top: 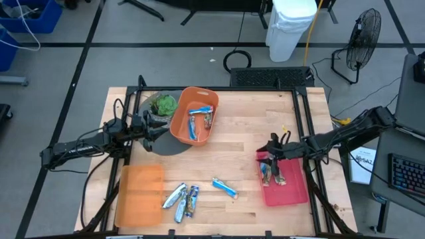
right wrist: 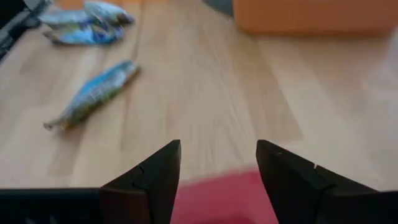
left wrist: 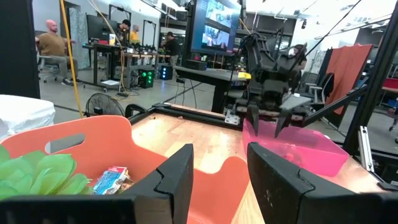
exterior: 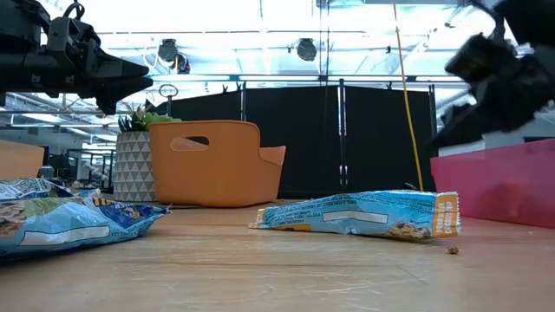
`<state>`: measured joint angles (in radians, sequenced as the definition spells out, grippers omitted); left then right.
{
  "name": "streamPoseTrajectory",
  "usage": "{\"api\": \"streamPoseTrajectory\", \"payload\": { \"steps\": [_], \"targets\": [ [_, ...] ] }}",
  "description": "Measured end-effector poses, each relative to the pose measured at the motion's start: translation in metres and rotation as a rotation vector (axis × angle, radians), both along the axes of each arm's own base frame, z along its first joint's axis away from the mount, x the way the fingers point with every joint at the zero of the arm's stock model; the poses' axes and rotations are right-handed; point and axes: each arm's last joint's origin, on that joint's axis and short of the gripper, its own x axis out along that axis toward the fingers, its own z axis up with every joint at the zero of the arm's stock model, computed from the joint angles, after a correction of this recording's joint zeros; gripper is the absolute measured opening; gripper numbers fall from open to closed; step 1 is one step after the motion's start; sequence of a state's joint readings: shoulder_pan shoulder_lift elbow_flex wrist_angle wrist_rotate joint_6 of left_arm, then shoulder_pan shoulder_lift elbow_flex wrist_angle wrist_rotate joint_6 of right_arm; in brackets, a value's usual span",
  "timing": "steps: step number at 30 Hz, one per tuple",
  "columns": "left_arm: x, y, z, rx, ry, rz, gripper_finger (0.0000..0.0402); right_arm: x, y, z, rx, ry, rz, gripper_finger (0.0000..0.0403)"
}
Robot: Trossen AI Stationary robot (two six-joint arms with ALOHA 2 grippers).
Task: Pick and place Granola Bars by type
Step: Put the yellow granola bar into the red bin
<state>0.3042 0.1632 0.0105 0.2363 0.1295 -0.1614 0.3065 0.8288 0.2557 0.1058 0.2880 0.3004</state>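
The lone bright blue, shiny-wrapped granola bar (top: pixel 224 188) lies flat on the pale wooden table (top: pixel 252 133) at about six o'clock from centre, three more bars (top: pixel 181 200) clustered toward seven (others already sit in the bins). It looks light, crinkly and slippery, best pinched across its narrow middle. Farther off, the right gripper (top: pixel 271 150) hangs open and empty over the pink plastic tray (top: pixel 287 190) at four o'clock, and the left gripper (left wrist: pixel 219 180), parted and empty, waits by the orange plastic basket (top: pixel 194 114) at eleven.

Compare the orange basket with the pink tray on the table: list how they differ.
The orange basket sits at the table's back left beside the potted plant; the pink tray sits at the right edge under the right gripper. The orange basket is deep-walled with a handle slot; the pink tray looks shallower. The orange basket has rounded corners; the pink tray is a plainer rectangle. Both hold granola bars.
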Motion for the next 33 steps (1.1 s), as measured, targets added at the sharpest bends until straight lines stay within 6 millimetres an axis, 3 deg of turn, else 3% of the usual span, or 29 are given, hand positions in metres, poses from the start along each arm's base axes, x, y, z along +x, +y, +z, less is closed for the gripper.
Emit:
{"api": "streamPoseTrajectory", "payload": {
  "steps": [5,12,23,33],
  "targets": [
    [0.0,0.0,0.0,0.0,0.0,0.0,0.0154,0.011,0.004,0.022,-0.059,-0.055,0.039,0.0201],
    [0.0,0.0,0.0,0.0,0.0,0.0,0.0154,0.038,0.012,0.039,-0.141,-0.027,0.081,0.0201],
    [0.0,0.0,0.0,0.0,0.0,0.0,0.0154,0.111,0.044,0.06,-0.236,0.029,0.168,0.0201],
    [0.0,0.0,0.0,0.0,0.0,0.0,0.0154,0.171,0.079,0.082,-0.249,0.25,0.196,0.0201]
  ]
}}
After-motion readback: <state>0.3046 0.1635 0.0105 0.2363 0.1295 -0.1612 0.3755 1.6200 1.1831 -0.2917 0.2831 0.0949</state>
